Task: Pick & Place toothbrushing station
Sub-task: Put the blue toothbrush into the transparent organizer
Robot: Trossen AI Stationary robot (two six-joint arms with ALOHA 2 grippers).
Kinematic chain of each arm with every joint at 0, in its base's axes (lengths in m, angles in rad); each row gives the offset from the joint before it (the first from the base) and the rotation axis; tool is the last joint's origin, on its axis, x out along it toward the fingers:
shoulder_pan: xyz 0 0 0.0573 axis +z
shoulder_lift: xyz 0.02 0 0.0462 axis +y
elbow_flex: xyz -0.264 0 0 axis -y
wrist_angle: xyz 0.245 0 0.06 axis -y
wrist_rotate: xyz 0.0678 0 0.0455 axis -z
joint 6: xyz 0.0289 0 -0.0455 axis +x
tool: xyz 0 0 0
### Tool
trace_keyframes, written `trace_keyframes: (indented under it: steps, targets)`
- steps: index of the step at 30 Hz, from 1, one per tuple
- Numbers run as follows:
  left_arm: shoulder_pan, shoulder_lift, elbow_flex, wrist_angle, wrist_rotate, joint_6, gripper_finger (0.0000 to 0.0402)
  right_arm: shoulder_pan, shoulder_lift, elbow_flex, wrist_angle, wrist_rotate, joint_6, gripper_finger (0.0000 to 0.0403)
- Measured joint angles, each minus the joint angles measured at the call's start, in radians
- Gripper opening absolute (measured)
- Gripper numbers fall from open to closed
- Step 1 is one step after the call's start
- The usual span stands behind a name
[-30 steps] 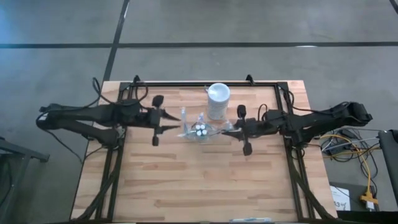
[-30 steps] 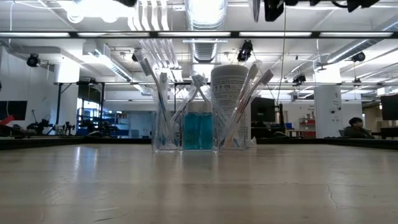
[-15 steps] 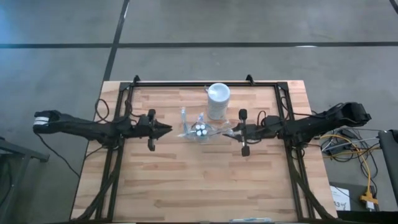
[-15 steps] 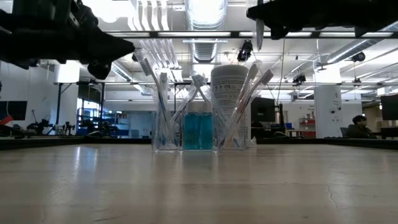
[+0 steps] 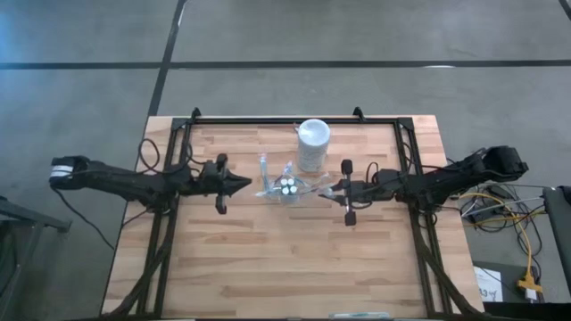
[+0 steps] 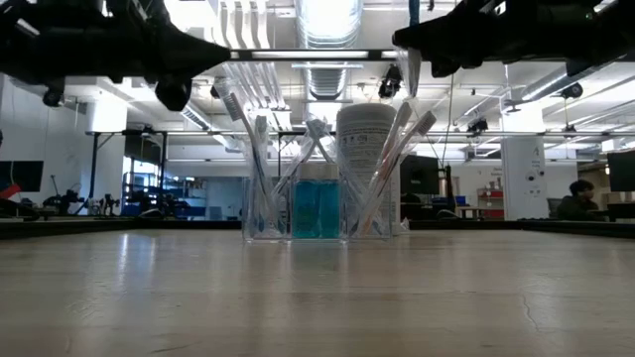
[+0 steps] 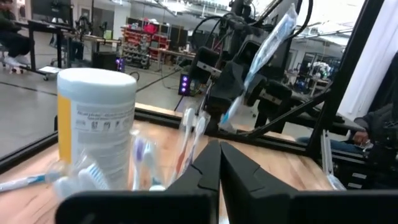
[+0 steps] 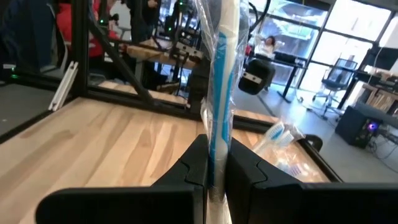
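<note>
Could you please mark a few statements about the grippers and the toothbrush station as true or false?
1. The right gripper is shut on a wrapped toothbrush. True.
2. The left gripper holds a toothbrush. False: it is shut on nothing.
3. The white cup lies on its side. False: it stands upright.
4. The teal tubes stand in the clear holder. True.

The clear holder point(image 5: 284, 185) stands near the table's point(image 5: 285, 267) far edge, with the cup point(image 5: 313, 143) just behind it. The tubes point(image 5: 287, 187) stand in the holder.
</note>
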Motion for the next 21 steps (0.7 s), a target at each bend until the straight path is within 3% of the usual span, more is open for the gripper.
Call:
trace_keyframes:
  steps: [8,15,21]
  targets:
    - [-0.020,0.117,0.117,-0.070,0.003,0.060,0.0068,0.011,0.003,0.000,0.005,-0.003,0.033,0.0026]
    - [-0.024,0.242,0.284,-0.091,0.014,0.117,0.0144,0.010,0.003,0.020,0.010,-0.003,0.028,0.0023]
    - [-0.024,0.357,0.425,-0.092,0.014,0.154,0.0184,0.010,0.003,0.034,0.008,-0.003,0.015,0.0022]
